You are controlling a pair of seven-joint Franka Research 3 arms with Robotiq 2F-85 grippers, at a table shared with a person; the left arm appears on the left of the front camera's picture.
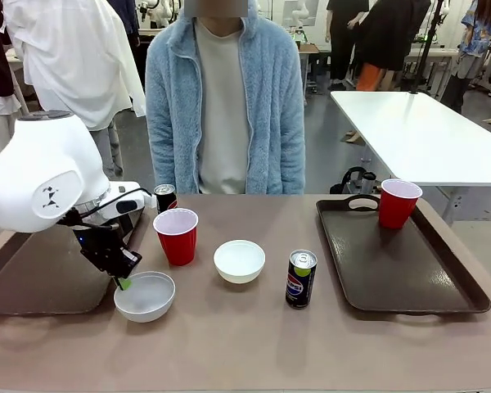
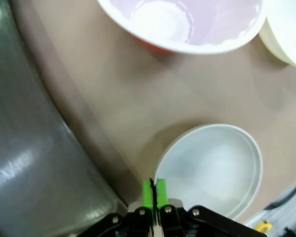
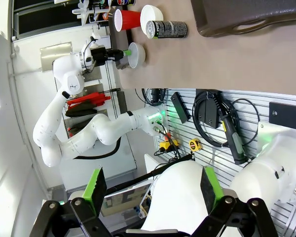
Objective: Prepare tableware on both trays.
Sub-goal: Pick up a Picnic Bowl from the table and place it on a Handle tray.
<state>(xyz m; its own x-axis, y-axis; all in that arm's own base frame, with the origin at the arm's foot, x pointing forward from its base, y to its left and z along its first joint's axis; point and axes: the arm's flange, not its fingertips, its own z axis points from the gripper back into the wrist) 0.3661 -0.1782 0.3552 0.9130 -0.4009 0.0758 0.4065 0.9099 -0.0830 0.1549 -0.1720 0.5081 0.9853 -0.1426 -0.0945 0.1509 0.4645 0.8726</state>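
Observation:
At the front left of the table, my left gripper is shut on the far left rim of a white bowl. In the left wrist view its green pads press together at that bowl's edge. One red cup stands behind it, with a black can farther back. A second white bowl and a Pepsi can sit mid-table. Another red cup stands on the right tray. The left tray lies under my left arm. My right gripper is open, off the table, holding nothing.
A person in a light blue fleece stands at the far side of the table, hands out of sight. The red cup and the left tray's rim lie close to the held bowl. Bare table stretches along the front edge.

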